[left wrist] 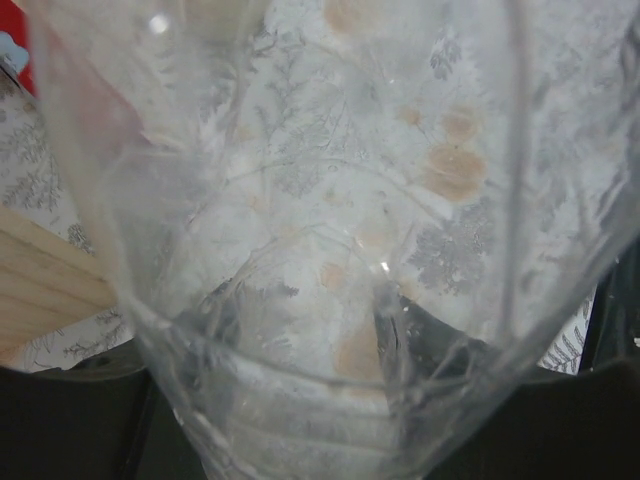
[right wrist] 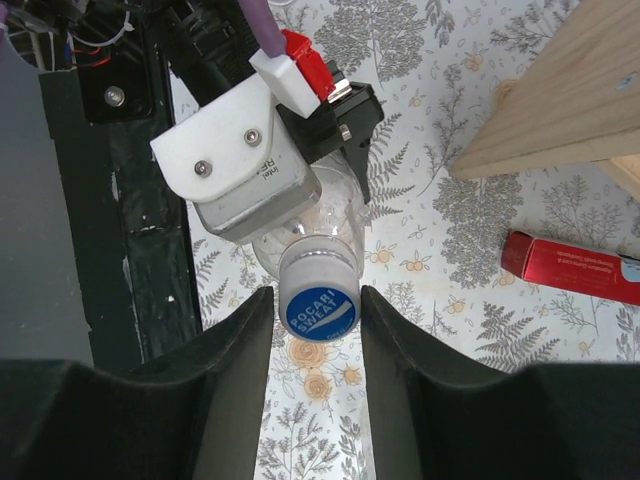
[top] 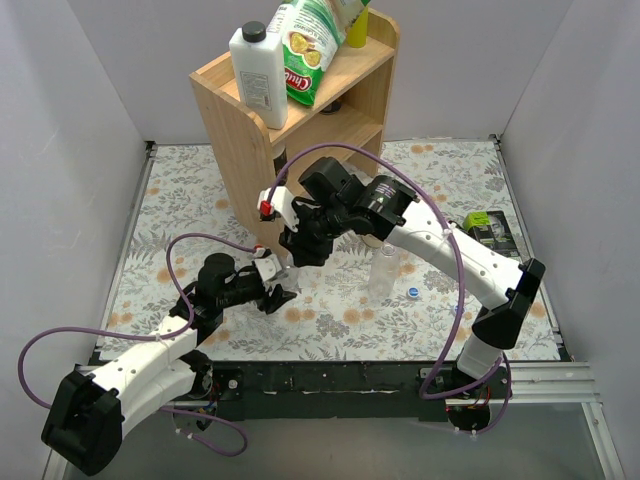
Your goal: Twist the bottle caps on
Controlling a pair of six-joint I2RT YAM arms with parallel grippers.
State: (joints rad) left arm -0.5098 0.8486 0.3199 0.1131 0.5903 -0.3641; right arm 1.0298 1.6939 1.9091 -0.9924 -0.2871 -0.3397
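We've got one bottle [left wrist: 330, 250] clamped in the left jaws, its clear wall filling the left wrist view. It's held above the surface [top: 460, 170] w/ its neck aimed at the right arm [top: 450, 245]. A blue cap [right wrist: 318, 305] marked Pocari Sweat sits on that neck. The right jaws stand narrowly parted either side of it, v. close to its rim, but we can't tell whether they actually press it. Main risk, as we judge it, is cross-threading: if the cap sits a bit cocked vs. the neck, a twist would jam it crooked, and nothing here shows us how well the threads are engaged. Second, the bottle looks thin and soft, so torque from the right side could spin it inside the left jaws, or a hard squeeze could buckle the wall and push the neck off axis. Third, the cap is small and smooth-sided, so w/ a light pinch the right fingers [right wrist: 420, 380] may slip round it w/o turning it, or it could pop off and drop. Fourth, the white housing [right wrist: 235, 165] on the left wrist sits just behind the cap, so a big wrist roll may knock the two together. Another bottle [top: 383, 272], seemingly uncapped, stands on the surface near a loose cap [top: 413, 293], and anything dropped that way could topple it.
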